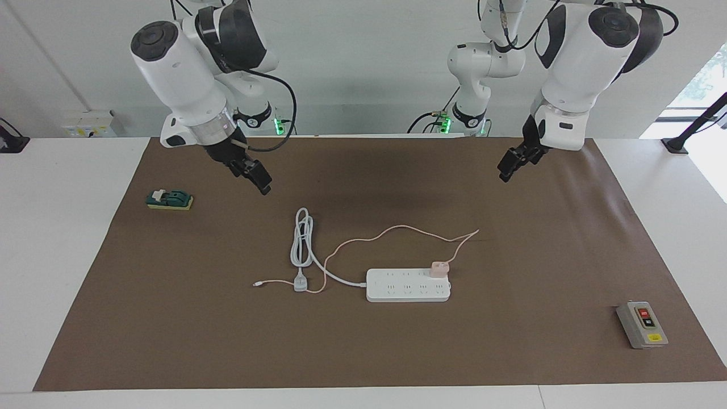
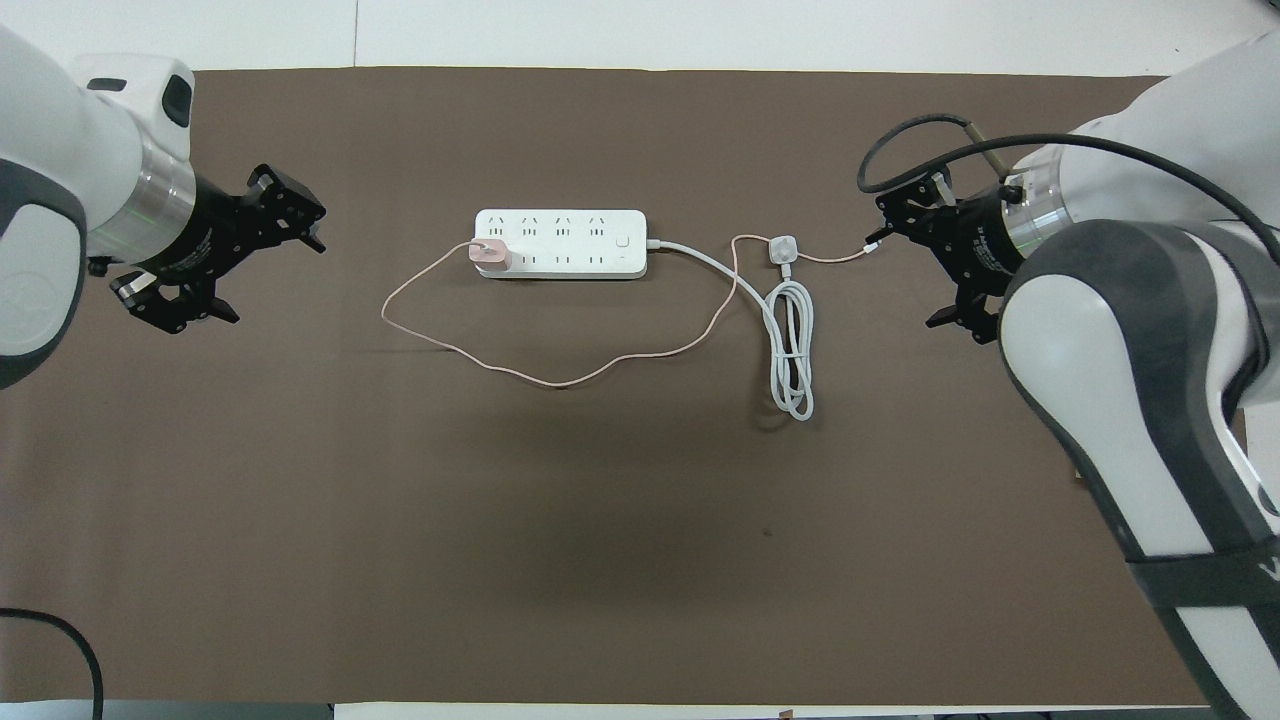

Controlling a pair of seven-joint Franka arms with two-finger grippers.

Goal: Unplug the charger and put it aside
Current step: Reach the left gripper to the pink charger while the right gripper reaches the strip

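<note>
At mat centre, charger (image 1: 439,268) is sitting plugged into power strip (image 1: 408,291), 12 o'clock edge; left gripper (image 1: 507,168) is hovering open, right gripper (image 1: 257,178) open too; strip is risking lifting

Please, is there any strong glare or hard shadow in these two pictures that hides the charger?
Facing view: the window at the edge is washed out white, yet no glare reaches the charger; soft shadows lie on the mat. Overhead view: one broad faint shadow nearer to the robots; the charger shows clearly.
</note>
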